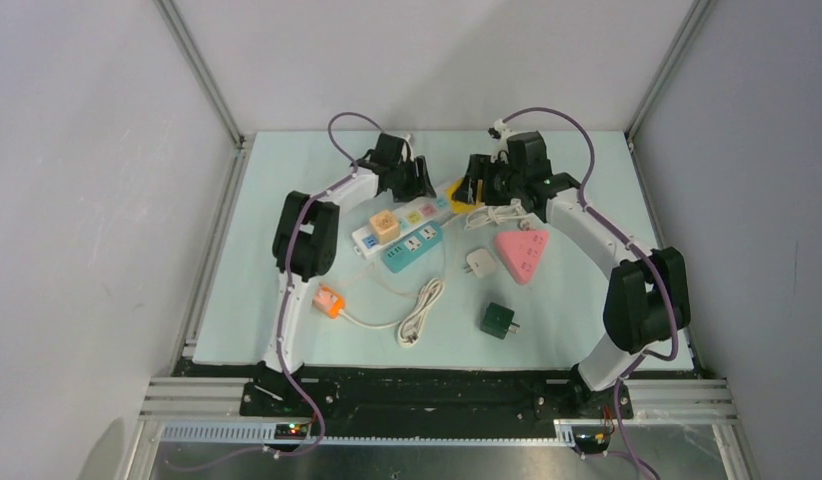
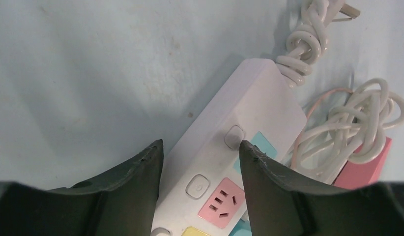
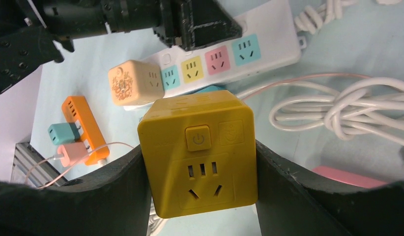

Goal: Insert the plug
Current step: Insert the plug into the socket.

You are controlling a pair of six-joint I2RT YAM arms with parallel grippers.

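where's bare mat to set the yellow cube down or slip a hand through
Bare mat: near right, between the dark green cube and the mat's right edge; also the far left corner, beyond the white power strip. Crowded: the middle, where power strip, teal strip, pink socket, white adapter and coiled cable sit close.

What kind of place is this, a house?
Probably a robot testing booth, not a house: two robot arms bolted to the table, bare walls on a metal frame, and power strips and plugs laid out.
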